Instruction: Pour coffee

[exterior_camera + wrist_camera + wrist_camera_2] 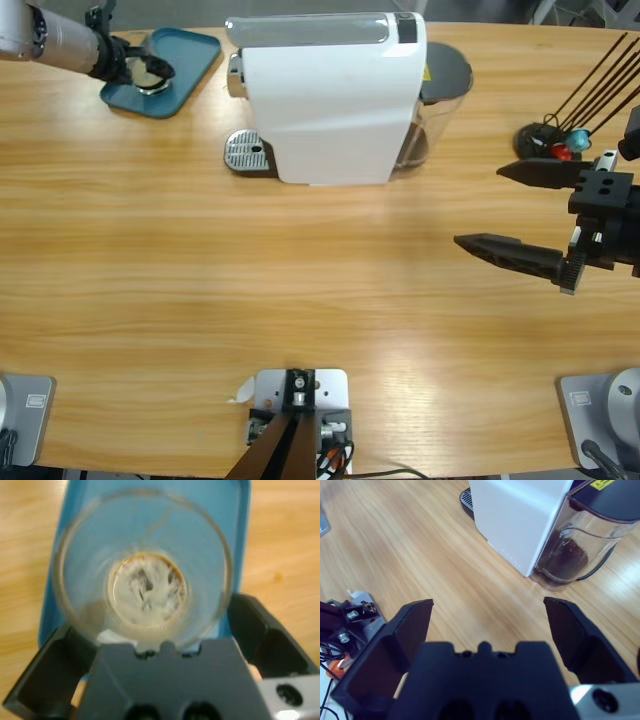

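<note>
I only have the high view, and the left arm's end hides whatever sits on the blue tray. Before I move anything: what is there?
Observer: The left wrist view shows a clear glass right in front of the left gripper, with the blue tray behind it.
Operator: Is the glass full?
Observer: No. Only a little coffee with pale foam covers its bottom.
Operator: From above I see just a dark lid behind the white machine. What is under it?
Observer: The right wrist view shows a clear tank beside the machine, with something dark brown low inside it.
</note>
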You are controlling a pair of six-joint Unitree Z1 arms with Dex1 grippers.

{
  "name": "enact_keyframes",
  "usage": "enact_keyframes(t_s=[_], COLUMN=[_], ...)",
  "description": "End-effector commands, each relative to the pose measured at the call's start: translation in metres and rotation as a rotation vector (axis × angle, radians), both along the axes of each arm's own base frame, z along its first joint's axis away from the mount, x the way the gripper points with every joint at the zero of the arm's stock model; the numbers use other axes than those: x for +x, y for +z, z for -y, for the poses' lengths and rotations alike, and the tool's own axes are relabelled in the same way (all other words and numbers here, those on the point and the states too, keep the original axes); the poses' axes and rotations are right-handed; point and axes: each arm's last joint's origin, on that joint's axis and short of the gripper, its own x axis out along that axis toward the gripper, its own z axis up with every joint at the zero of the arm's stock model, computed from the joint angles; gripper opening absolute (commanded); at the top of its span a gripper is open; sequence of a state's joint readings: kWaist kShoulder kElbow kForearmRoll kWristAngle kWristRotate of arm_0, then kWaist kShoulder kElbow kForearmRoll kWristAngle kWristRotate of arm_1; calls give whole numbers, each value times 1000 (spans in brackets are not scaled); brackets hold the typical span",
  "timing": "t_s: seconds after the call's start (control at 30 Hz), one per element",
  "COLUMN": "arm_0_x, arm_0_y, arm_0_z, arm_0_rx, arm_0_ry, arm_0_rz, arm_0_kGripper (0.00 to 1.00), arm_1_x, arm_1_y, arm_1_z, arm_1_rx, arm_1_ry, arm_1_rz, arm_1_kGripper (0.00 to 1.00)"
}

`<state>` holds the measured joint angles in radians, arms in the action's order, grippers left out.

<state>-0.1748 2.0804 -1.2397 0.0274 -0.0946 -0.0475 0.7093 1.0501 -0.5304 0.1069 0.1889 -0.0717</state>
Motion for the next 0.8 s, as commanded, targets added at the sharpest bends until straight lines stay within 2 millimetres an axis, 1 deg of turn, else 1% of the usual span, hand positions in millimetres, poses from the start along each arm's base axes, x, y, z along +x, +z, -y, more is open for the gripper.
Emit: enact_keyframes(t_s=[0.03,0.07,0.17,0.2,0.27,0.33,0.4,0.47,0.53,0.67,0.8], arm_0_x=[-65,-78,-115,-132,-173,-206,-230,-244,-253,-273,-284], arm_0_y=[73,89,122,134,156,162,160,149,137,121,101], arm_0_z=[-10,-12,-29,-27,-3,13,21,26,30,33,32], arm_0_rx=[-40,-34,-2,-8,-6,-21,-75,-171,-212,-278,-283], arm_0_ry=[-84,-81,-44,-70,-226,-385,-522,-647,-729,-820,-843], arm_0_rz=[46,55,38,43,73,96,109,74,38,-27,-64], arm_0_kGripper=[1000,1000,1000,1000,1000,997,992,977,974,964,964], arm_1_x=[-6,-6,-6,-5,-3,1,5,8,10,13,24], arm_1_y=[-8,-8,-8,-8,-8,-8,-9,-10,-12,-14,-17], arm_1_z=[4,4,3,3,1,-3,-7,-11,-13,-15,-27], arm_1_rx=[3,2,3,2,1,-4,-13,-21,-27,-39,-59], arm_1_ry=[2,3,3,4,0,0,10,19,21,23,54], arm_1_rz=[-10,-12,-16,-19,-29,-43,-76,-95,-106,-120,-152], arm_1_kGripper=[1000,1000,1000,1000,1000,1000,1000,1000,1000,1000,1000])
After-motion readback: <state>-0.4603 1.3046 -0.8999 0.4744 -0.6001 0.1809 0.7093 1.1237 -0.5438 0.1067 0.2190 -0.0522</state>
